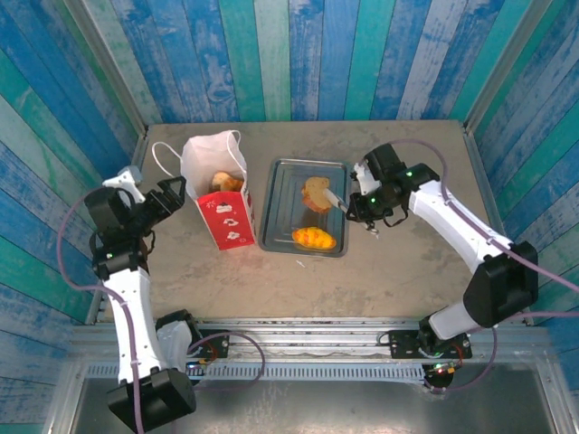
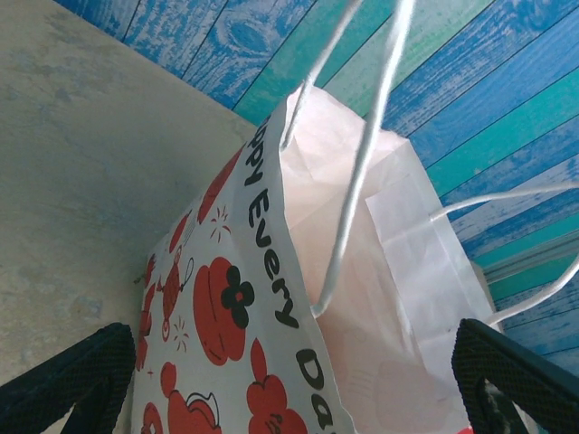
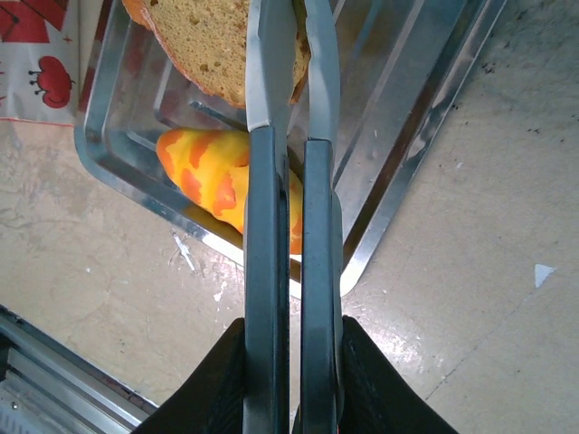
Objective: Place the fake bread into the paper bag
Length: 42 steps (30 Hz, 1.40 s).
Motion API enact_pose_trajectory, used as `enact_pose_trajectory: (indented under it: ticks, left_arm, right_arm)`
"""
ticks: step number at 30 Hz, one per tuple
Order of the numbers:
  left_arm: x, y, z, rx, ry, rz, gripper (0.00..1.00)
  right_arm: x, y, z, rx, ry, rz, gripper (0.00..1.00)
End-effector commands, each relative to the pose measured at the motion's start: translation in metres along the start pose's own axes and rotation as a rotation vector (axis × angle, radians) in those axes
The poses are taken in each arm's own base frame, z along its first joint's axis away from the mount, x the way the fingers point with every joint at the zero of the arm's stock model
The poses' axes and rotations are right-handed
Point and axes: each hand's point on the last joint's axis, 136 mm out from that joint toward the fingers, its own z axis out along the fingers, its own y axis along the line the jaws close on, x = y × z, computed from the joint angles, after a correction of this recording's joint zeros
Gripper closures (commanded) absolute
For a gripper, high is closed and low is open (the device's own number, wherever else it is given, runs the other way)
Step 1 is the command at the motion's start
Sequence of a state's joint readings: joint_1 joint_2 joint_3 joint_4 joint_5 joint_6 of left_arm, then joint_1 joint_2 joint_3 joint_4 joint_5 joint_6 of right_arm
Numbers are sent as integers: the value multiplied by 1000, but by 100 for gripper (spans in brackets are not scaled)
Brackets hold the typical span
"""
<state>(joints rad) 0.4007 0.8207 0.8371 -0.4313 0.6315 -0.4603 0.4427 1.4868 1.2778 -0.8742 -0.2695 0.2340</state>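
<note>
The slice of fake bread [image 3: 208, 45] was pinched at its edge between the tips of the metal tongs [image 3: 267, 271], over the far half of the steel tray [image 3: 407, 117]. Whether it had left the tray floor could not be told. The right gripper [image 3: 289, 380] had its jaws clenched on the tong handles, squeezing them together. A second piece, an orange-and-yellow striped croissant [image 3: 204, 176], lay along the tray's near edge.

The paper bag [image 1: 217, 203] stood on the counter [image 1: 398, 271] just left of the tray, its mouth open, with at least one golden piece [image 1: 226, 181] showing inside. The left gripper [image 2: 289, 389] was on the side of the bag away from the tray. Its jaws were released and wide, and the bag's top rose between its fingers [image 2: 68, 384] with no pinch visible.

The step in hand looked like the pick-up of the slice. The next move would call for lifting it clear of the tray rim, carrying it leftward over the bag's mouth past the cord handles [image 2: 362, 154], and only then easing the tongs.

Counted:
- two pieces on the tray side
- at least one piece in the bag
- one bag
- one tray
- one pair of tongs
</note>
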Motion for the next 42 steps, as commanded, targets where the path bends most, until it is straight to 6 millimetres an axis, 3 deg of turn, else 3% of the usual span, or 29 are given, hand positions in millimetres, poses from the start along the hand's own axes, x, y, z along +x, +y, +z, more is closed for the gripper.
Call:
enact_pose_trajectory:
  ticks: [1, 14, 27, 32, 42]
  left_arm:
    - [-13, -10, 0, 80, 2, -33, 6]
    - [-22, 1, 21, 99, 37, -44, 1]
    - [-9, 7, 36, 156, 91, -84, 29]
    - [-3, 8, 38, 172, 103, -100, 38]
    - [5, 9, 40, 174, 112, -110, 54]
  right_arm:
    - [-14, 11, -30, -7, -96, -12, 80]
    - [-37, 61, -109, -54, -337, -88, 80]
    - [-53, 147, -172, -167, -509, -259, 80]
    - [-58, 184, -179, -227, -541, -324, 80]
    - [-71, 254, -155, -266, -543, -444, 80]
